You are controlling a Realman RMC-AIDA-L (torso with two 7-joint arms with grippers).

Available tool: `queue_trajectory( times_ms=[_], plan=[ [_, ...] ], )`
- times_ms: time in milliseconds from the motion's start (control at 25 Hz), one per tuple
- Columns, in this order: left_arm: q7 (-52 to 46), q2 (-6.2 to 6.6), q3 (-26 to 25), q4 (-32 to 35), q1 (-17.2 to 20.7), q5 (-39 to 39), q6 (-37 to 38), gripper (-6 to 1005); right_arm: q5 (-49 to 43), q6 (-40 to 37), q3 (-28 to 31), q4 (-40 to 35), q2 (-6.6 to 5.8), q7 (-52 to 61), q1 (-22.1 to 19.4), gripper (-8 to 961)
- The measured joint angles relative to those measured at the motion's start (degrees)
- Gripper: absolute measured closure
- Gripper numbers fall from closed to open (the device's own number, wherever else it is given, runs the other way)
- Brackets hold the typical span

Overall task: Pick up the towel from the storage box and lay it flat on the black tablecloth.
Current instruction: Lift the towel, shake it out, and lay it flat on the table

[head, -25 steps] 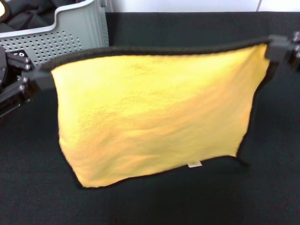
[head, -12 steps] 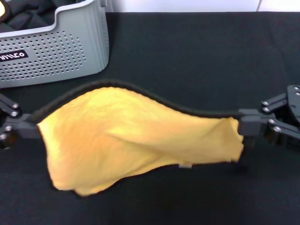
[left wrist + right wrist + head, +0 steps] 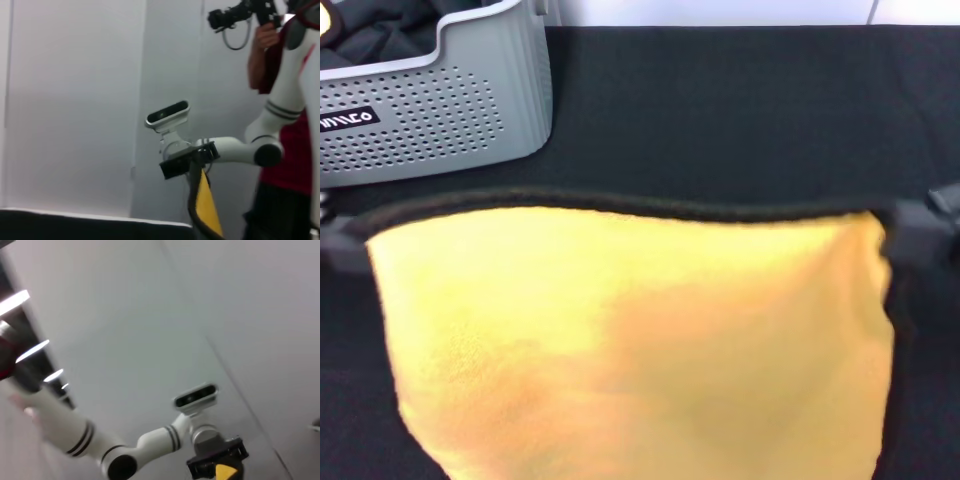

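Observation:
The towel [image 3: 630, 340], orange-yellow side towards me with a dark stitched top edge, hangs stretched wide and taut between my two grippers above the black tablecloth [image 3: 720, 110]. My left gripper [image 3: 334, 246] is shut on its left top corner at the frame's left edge. My right gripper [image 3: 912, 236] is shut on its right top corner. The towel's lower part runs out of the frame. The left wrist view shows the right gripper [image 3: 186, 164] pinching the towel [image 3: 206, 206]. The right wrist view shows the left gripper [image 3: 216, 463] on a yellow corner [image 3: 226, 472].
The light grey perforated storage box [image 3: 440, 100] stands at the back left on the tablecloth, with dark cloth inside it. A white wall lies behind the table. A person in red [image 3: 280, 125] holding a camera stands beyond the right arm.
The towel arched up between the grippers half a second ago. It is now pulled taut and wide, the grippers are farther apart, and it fills the lower view.

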Motion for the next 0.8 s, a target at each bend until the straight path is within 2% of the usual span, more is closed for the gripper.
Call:
queue_trajectory(
  times_ms=[40,120,200,240,280,400,520,600,640,800],
  plan=[
    [-0.1,-0.68,-1.6,-1.2,-0.9,1.9,-0.2,973,-0.4,-0.1,0.3,3.6,0.04,0.1,1.9,943],
    [-0.3,-3.10,-7.4,-5.4,-3.7,9.1,-0.5,973,-2.3,-0.3,0.4,13.2,0.38,-1.3,6.9,943],
    [-0.2,-5.85,-15.2,-8.8,-6.6,19.2,-0.7,972,-4.6,-0.5,0.4,22.7,1.00,-4.2,11.6,943],
    [-0.1,-7.26,-19.6,-9.8,-8.1,24.1,-1.1,972,-7.0,-1.2,0.8,30.4,1.46,-7.5,15.7,943],
    [0.1,-8.49,-23.4,-10.4,-9.3,28.6,-1.7,972,-7.8,-1.4,1.0,32.8,1.56,-8.4,16.8,943],
    [0.2,-11.16,-31.7,-11.0,-11.7,38.8,-4.8,971,-11.4,-3.9,2.2,40.6,1.94,-12.6,21.7,943],
    [-0.1,-12.38,-34.7,-11.0,-12.3,43.5,-9.7,970,-14.7,-8.9,3.4,41.3,2.05,-13.8,22.8,943],
    [-0.2,-12.61,-34.9,-11.0,-12.2,44.2,-12.0,970,-15.9,-11.1,4.2,40.7,2.05,-14.0,22.8,943],
    [-0.3,-12.77,-34.9,-11.0,-12.1,44.5,-13.4,969,-18.0,-14.3,6.2,39.7,1.98,-14.5,22.6,943],
    [-0.7,-13.37,-35.1,-11.2,-11.8,44.7,-17.4,968,-22.1,-18.3,10.6,38.9,1.75,-16.0,22.8,943]
  ],
)
